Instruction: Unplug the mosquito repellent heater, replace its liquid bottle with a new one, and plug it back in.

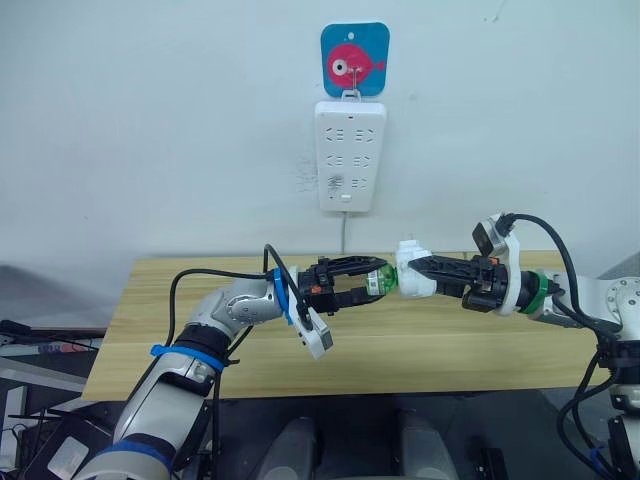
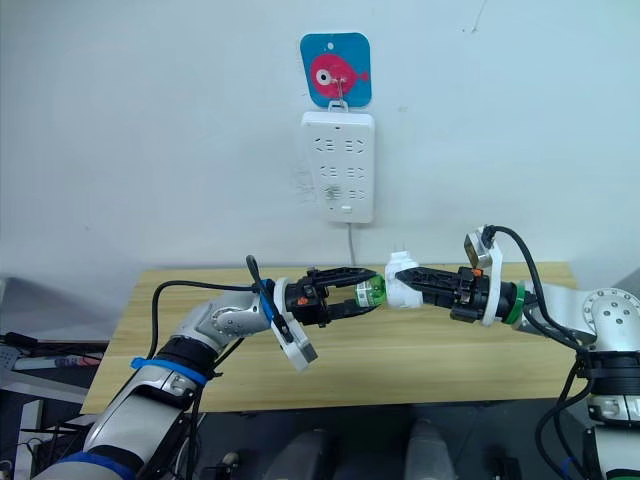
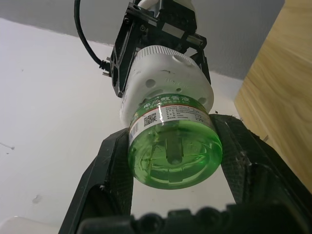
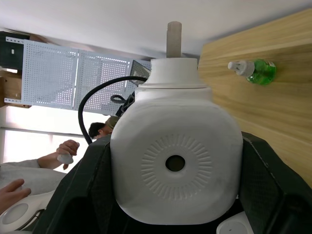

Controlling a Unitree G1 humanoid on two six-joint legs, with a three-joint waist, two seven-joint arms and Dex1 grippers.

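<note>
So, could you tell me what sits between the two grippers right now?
In the left eye view, the green bottle and white heater, joined, bridge the left gripper and right gripper.

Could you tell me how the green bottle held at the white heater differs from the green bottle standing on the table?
The clear green plastic bottle in the left tool is seated in the white rounded plastic heater, held by the right tool. The capped green bottle stands loose on the wooden table, untouched. Both hold green liquid.

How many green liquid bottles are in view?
2. One bottle is held by the left gripper against the heater in the right gripper; another stands on the table. Others may be hidden.
</note>
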